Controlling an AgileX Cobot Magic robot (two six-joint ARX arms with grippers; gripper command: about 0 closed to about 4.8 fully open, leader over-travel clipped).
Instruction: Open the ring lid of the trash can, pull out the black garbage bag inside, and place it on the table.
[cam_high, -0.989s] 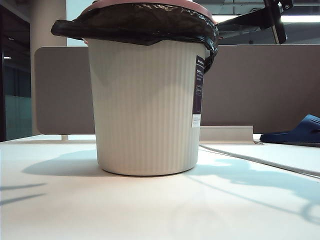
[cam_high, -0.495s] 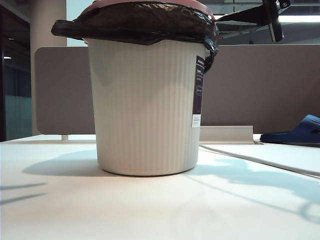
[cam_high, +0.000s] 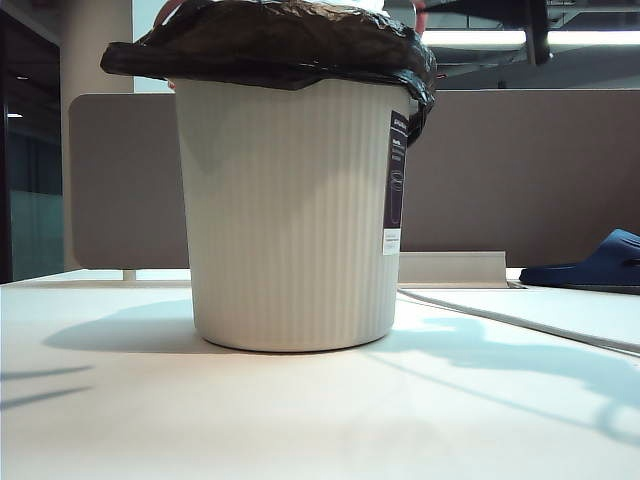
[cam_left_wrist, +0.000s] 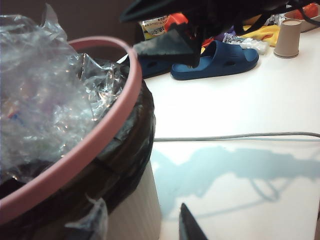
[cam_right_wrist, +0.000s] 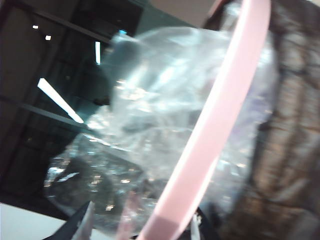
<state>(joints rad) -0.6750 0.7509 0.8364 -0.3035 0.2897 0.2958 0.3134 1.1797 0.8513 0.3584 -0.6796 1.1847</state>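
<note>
Quick update from the remote seat: the ring lid (cam_right_wrist: 210, 130) has come up on the right arm's side. Half a second back it sat flat on top of the black garbage bag (cam_high: 280, 45) folded over the rim; now in the exterior view only slivers of pink peek out at the top edges, so it's tilted up and coming away from the rim there.

The right gripper (cam_right_wrist: 142, 220) sits right at the hoop. In its wrist view the pink band runs down between the two fingertips, jaws wide, and it looks like it's clamped on the lid, though the shot is blurry. Just past the hoop from that hand is crumpled clear plastic stuffed in the can.

The left gripper (cam_left_wrist: 192, 230) hangs beside the trash can (cam_high: 290, 210), just off the rim on the side toward the blue slipper (cam_left_wrist: 215, 60). It's partly open. On its side the ring is seated on the bag.

My read: the lid is lifted on one side, not off. The bag hasn't moved and the can stands on the table (cam_high: 300, 420).
</note>
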